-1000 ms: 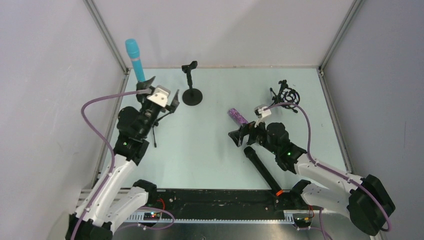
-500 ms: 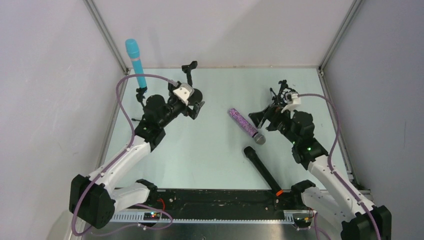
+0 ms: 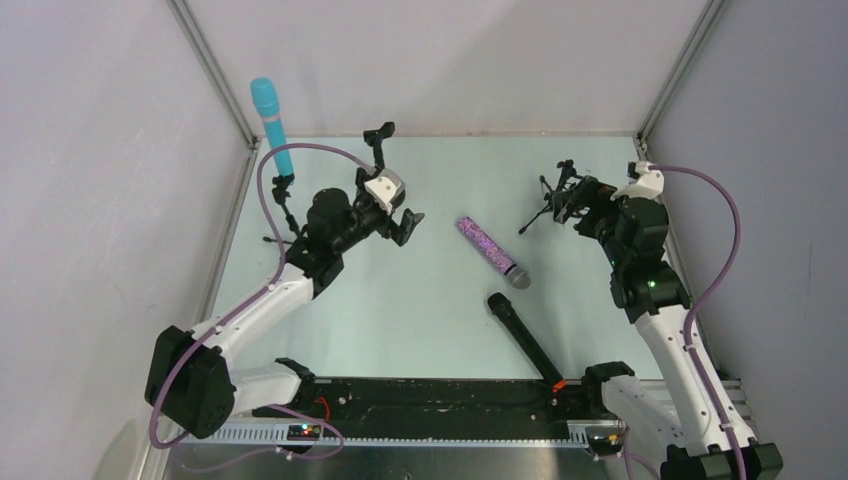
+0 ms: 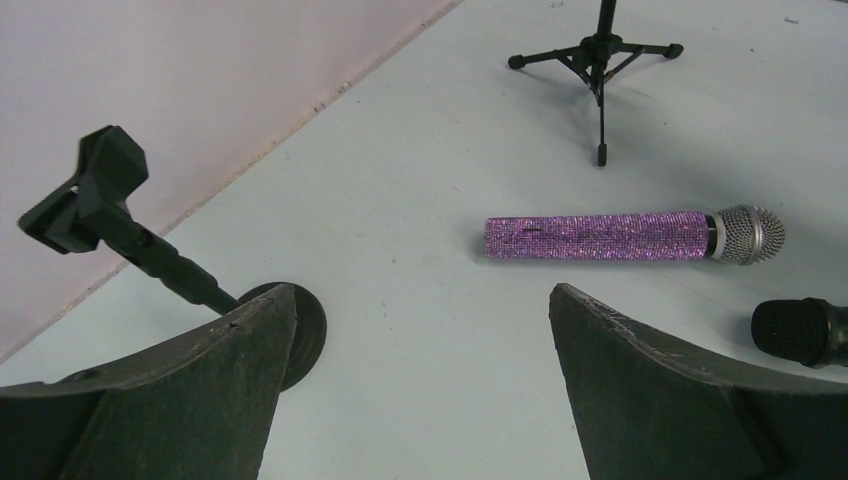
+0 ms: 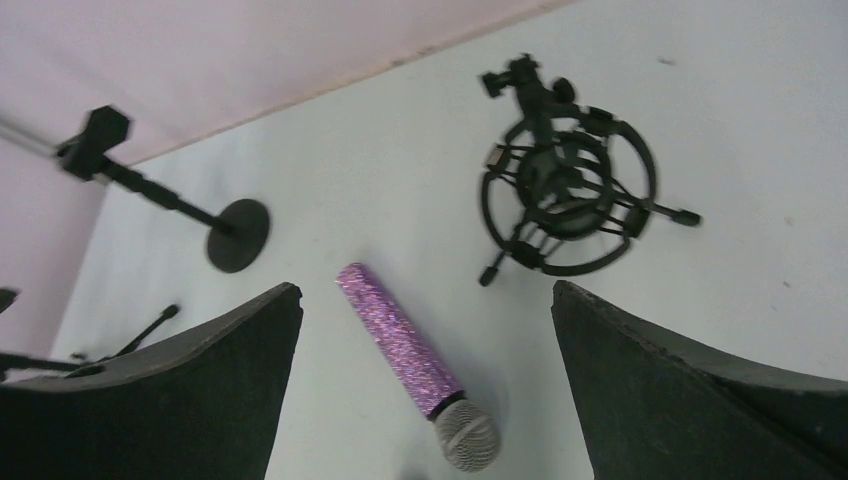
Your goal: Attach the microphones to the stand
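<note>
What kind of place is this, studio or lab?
Probably a lab robot cell, not a studio: plain wall panels on aluminium posts, a pale table, two arms bolted at its near edge.

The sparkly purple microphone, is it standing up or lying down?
Lying down. The purple microphone lies flat on the table, its side against the surface, and nothing holds it.

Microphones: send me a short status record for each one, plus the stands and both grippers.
blue microphone: upright in the far-left stand
purple microphone: lying loose between the arms
black microphone: lying loose, nearer the arm bases
clip stand: empty
shock-mount stand: empty
left gripper: open, holding nothing
right gripper: open, holding nothing
</note>
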`<state>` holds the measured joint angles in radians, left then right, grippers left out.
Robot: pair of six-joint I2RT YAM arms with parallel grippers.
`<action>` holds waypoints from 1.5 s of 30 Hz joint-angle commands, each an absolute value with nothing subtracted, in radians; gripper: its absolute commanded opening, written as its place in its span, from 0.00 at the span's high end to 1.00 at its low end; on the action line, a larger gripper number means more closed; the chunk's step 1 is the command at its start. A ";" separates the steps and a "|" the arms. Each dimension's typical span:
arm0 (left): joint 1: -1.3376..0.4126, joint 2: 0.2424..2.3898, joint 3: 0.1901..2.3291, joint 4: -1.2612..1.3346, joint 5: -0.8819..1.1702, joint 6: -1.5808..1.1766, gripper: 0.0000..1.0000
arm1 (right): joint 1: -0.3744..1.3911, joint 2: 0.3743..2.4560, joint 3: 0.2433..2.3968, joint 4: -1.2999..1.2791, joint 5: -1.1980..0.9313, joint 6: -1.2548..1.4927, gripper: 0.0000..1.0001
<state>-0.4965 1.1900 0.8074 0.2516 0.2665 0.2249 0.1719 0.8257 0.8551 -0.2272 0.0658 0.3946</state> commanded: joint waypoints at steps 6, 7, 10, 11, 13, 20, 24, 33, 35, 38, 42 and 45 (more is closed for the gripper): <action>-0.543 1.203 0.857 0.257 0.250 0.241 0.00 | -0.067 0.896 0.833 -0.225 -0.086 0.517 0.00; -0.545 1.204 0.858 0.255 0.250 0.243 0.00 | -0.109 0.898 0.822 -0.210 -0.146 0.549 0.01; -0.547 1.208 0.860 0.253 0.251 0.241 0.00 | -0.161 0.916 0.767 -0.142 -0.241 0.594 0.01; -0.548 1.210 0.861 0.253 0.254 0.241 0.00 | -0.175 0.922 0.759 -0.132 -0.254 0.606 0.00; -0.551 1.211 0.861 0.251 0.255 0.243 0.00 | -0.197 0.940 0.736 -0.100 -0.294 0.627 0.01; -0.555 1.208 0.861 0.249 0.266 0.249 0.00 | -0.300 1.048 0.656 0.114 -0.513 0.754 0.01; -0.560 1.208 0.860 0.248 0.267 0.259 0.00 | -0.317 1.121 0.609 0.282 -0.592 0.822 0.00; -0.583 1.210 0.861 0.239 0.269 0.280 0.00 | -0.302 1.354 0.592 0.661 -0.712 0.951 0.00; -0.590 1.211 0.857 0.238 0.267 0.289 0.00 | -0.295 1.391 0.592 0.739 -0.718 0.982 0.01; -0.593 1.217 0.860 0.236 0.276 0.294 0.00 | -0.285 1.440 0.593 0.845 -0.719 1.038 0.01; -0.596 1.223 0.862 0.232 0.287 0.300 0.00 | -0.281 1.521 0.620 0.942 -0.716 1.104 0.03; -0.598 1.229 0.862 0.232 0.290 0.303 0.01 | -0.271 1.592 0.638 0.999 -0.736 1.166 0.07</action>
